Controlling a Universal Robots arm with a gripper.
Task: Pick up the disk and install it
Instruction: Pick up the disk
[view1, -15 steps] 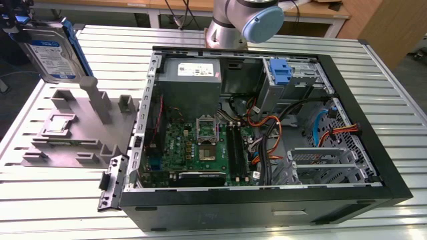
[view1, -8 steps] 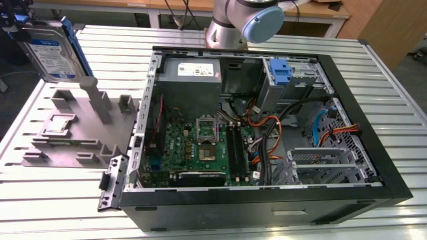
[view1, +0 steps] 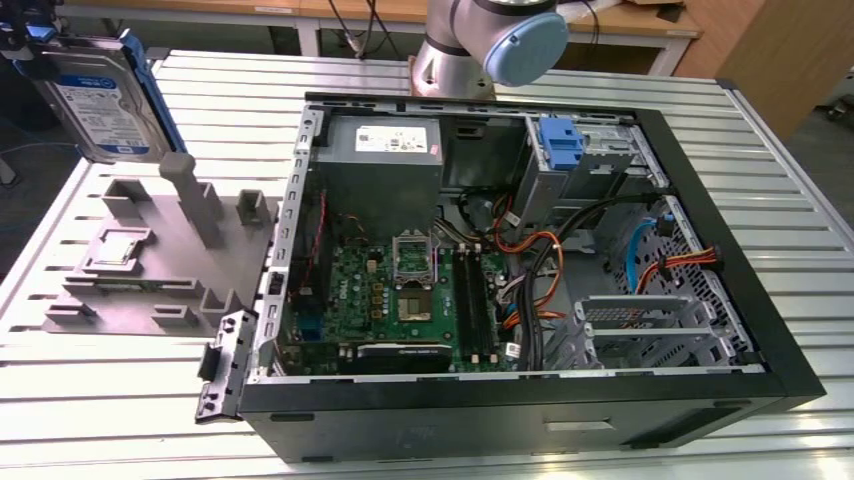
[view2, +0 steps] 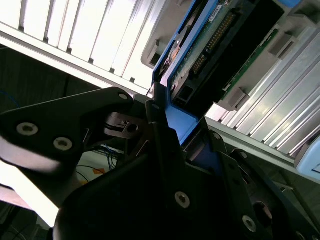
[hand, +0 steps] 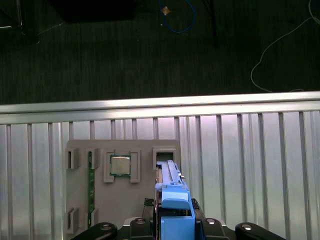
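Now, claw (view2: 164, 124) clamped on disk (view1: 94, 95), over grey fixture (view1: 134, 270), open PC case (view1: 534, 392) beside, cables (view1: 545, 272) inside.

The open case (view1: 534, 405) lies mid-tabletop (view1: 120, 400), with the arm base (view1: 461, 50) behind it. Just beside the case, on the exterior view's left, sits the holder (view1: 140, 275), with a chip (hand: 120, 165) in one of its pockets. The disk (view1: 100, 95) stands upright over the holder's far end, its edge clamped in the claw (view2: 180, 127). Inside the case the board (view1: 400, 290) lies on the floor. The power supply (view1: 384, 145) is behind it, and a clip (view1: 561, 140) sits in the bay on the exterior view's right.
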